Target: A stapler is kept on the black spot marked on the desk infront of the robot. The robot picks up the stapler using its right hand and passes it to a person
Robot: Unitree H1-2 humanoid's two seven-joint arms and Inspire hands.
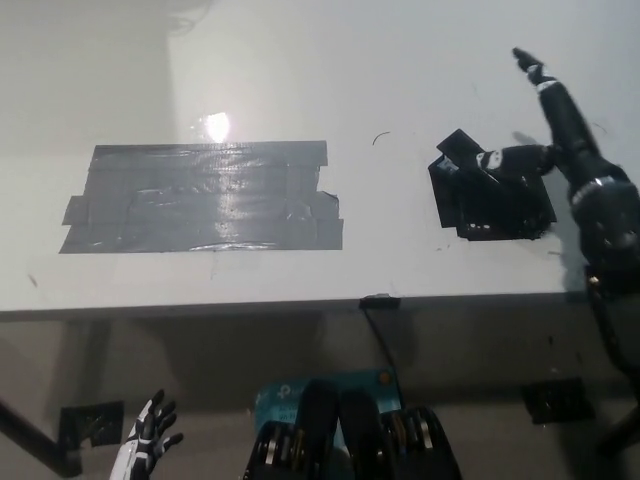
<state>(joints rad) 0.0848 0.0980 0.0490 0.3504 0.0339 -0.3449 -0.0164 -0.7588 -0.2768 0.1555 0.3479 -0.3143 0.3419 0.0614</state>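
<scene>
— Where our white left hand (147,440) hangs at the lower left, below the desk edge, we can see it cut off by the frame, fingers spread apart and holding nothing.

— And the desk (400,80) above it?

— We see a grey tape patch (200,197) on its left half, flat and glossy. On the right lies the black spot (492,205), and the stapler (462,152) sits on it, dark on dark, so we can hardly make out its outline; only its far left end stands clear.

— Our right hand (545,130)?

— We reach in from the right edge, forearm over the desk's near right corner. One finger crosses our view of the black spot, tip well above the stapler; another points away up the desk. They are well apart, gripping nothing. Whether any finger touches the stapler, we cannot tell.
</scene>
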